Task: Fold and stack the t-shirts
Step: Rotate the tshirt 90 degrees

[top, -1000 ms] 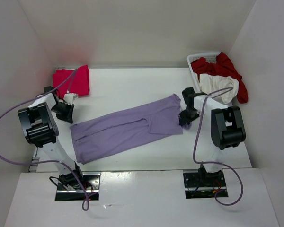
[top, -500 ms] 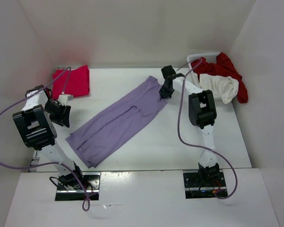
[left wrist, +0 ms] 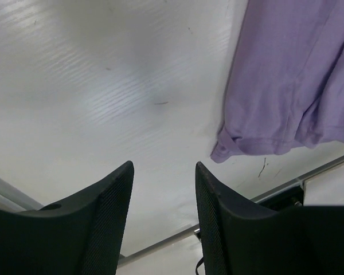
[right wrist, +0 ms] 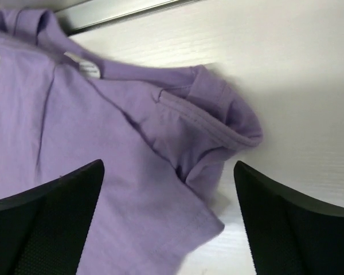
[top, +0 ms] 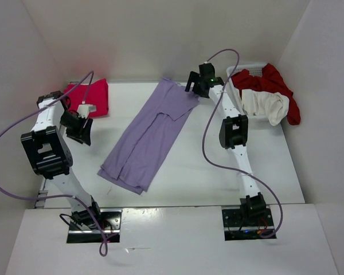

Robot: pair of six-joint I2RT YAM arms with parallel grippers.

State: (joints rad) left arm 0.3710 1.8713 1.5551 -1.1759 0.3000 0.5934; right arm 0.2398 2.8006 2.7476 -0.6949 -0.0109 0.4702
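Swung round, the lavender t-shirt [top: 149, 134] lies released under the right gripper [right wrist: 167, 169], fingers wide; left gripper [left wrist: 163, 169] half-parted, empty, finger bases cropped.

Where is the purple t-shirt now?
In the top view, the purple t-shirt lies diagonally across the middle of the table, between the pink shirt at far left and the basket at far right.

Left arm [top: 46, 152]: elbow folded at the left side, forearm angled toward the middle.
Left pincer [left wrist: 163, 169]: pointing down, jaws partly apart, nothing between them.
Right arm [top: 235, 132]: extended far forward.
Right pincer [right wrist: 169, 169]: jaws spread wide, gripping nothing.
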